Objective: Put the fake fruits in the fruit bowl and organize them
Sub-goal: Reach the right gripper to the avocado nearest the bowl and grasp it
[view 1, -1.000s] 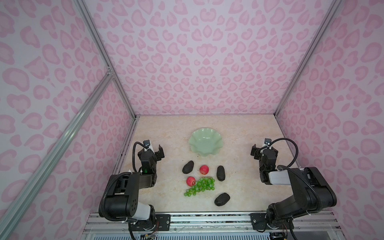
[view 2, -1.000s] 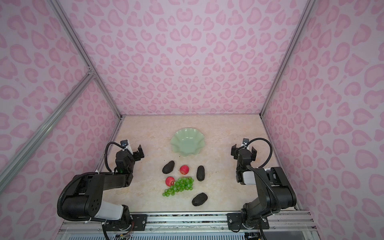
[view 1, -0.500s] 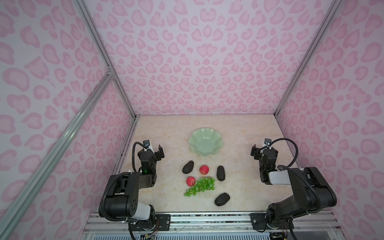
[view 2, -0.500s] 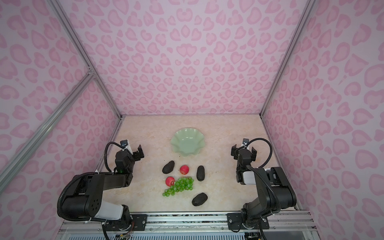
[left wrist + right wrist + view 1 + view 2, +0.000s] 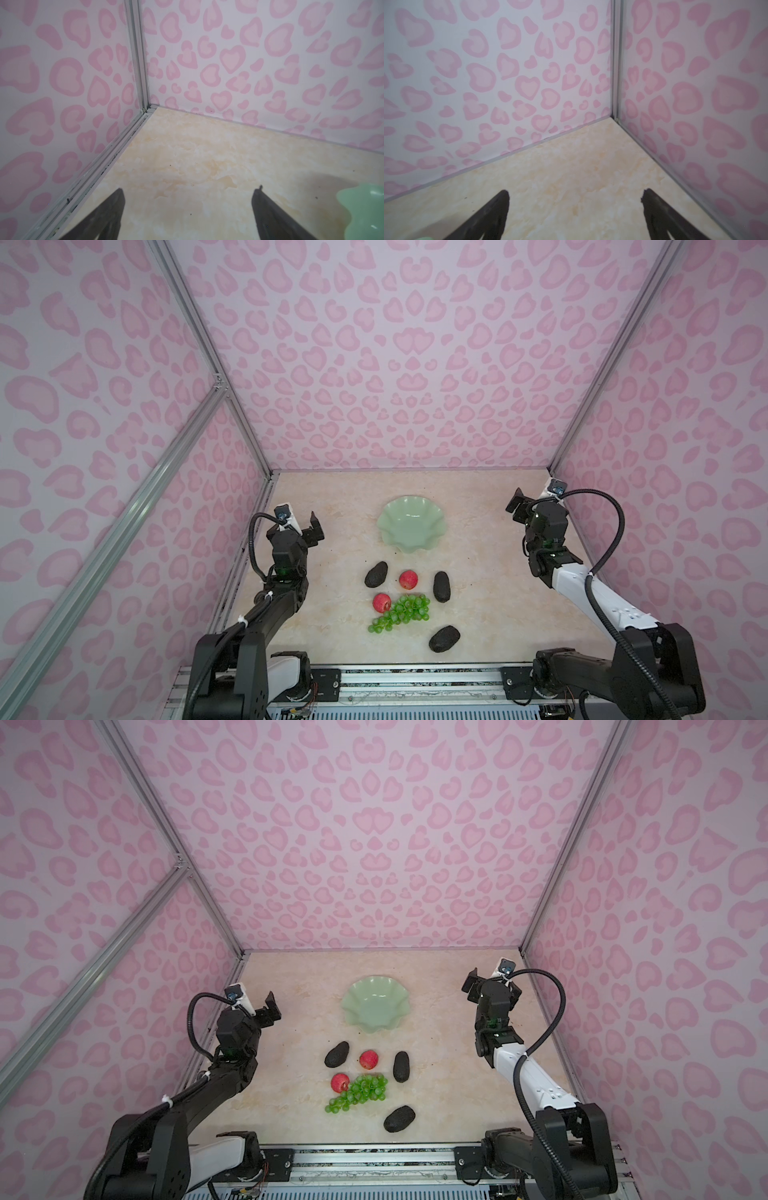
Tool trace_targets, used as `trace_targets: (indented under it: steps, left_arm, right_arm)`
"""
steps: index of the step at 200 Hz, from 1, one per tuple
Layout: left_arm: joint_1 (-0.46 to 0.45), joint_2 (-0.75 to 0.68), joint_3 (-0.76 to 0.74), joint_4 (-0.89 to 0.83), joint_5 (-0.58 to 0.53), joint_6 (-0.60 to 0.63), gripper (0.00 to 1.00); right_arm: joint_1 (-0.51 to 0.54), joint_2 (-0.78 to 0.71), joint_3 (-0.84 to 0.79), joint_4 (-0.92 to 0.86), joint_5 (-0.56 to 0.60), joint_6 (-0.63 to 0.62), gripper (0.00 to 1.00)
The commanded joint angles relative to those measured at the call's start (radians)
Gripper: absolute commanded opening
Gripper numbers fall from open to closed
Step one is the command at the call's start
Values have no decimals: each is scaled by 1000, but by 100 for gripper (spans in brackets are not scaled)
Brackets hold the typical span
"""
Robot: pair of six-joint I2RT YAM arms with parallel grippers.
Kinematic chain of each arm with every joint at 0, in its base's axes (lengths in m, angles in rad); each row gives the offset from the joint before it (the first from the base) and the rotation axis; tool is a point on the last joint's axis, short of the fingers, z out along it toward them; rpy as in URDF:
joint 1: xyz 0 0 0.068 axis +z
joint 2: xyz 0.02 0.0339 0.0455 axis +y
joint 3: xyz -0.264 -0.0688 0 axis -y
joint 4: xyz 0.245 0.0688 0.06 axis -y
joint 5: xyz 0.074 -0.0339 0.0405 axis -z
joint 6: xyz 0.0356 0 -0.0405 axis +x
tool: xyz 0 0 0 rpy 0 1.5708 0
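Your left gripper point(image 5: 190, 189) and right gripper point(image 5: 576, 191) stand wide open, holding nothing; all fruit lies on the table point(image 5: 478, 572) outside the fruit bowl point(image 5: 409, 526).

Each wrist view shows only two dark fingers spread far apart over bare table, their bases cut off at the frame edge. The left wrist view catches just a scalloped edge of the fruit bowl point(image 5: 363, 207), the right wrist view a blurred green sliver at its border; neither shows fruit. Only the top views give you the whole fruit bowl. In front of it the left avocado point(image 5: 376, 573), far apple point(image 5: 408, 579) and right avocado point(image 5: 441, 587) lie in a row, then the near apple point(image 5: 381, 602) touching the grapes point(image 5: 401, 614), and the front avocado point(image 5: 444, 639) nearest the front rail point(image 5: 415, 670).
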Motion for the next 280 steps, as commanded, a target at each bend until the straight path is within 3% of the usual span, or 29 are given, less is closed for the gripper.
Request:
trace_targets:
  steps: [1, 12, 32, 49, 77, 98, 140, 196, 280]
  left_arm:
    - [0, -138, 43, -283, -9, -170, 96]
    - [0, -221, 52, -382, -2, -210, 96]
    - [0, -354, 76, -564, -7, -237, 97]
    - [0, -442, 88, -669, 10, -220, 97]
    - [0, -557, 90, -756, 33, -230, 98]
    - [0, -615, 80, -785, 31, -237, 99]
    - [0, -648, 95, -849, 78, -247, 100]
    - [0, -684, 94, -886, 67, -238, 99]
    - [0, -677, 90, -896, 54, -244, 99]
  right_arm:
    - [-22, -3, -15, -226, -297, 196, 99]
    - [11, -18, 8, -347, -361, 175, 96]
    - [170, -48, 89, -684, -288, 147, 95]
    - [315, -78, 94, -838, -234, 201, 93]
    - [567, -97, 60, -886, -154, 368, 90]
    - [671, -24, 54, -829, -139, 434, 88]
    - [746, 156, 114, -768, -132, 493, 82]
    - [746, 313, 154, -730, -71, 507, 75]
    - [743, 387, 154, -709, -71, 532, 48]
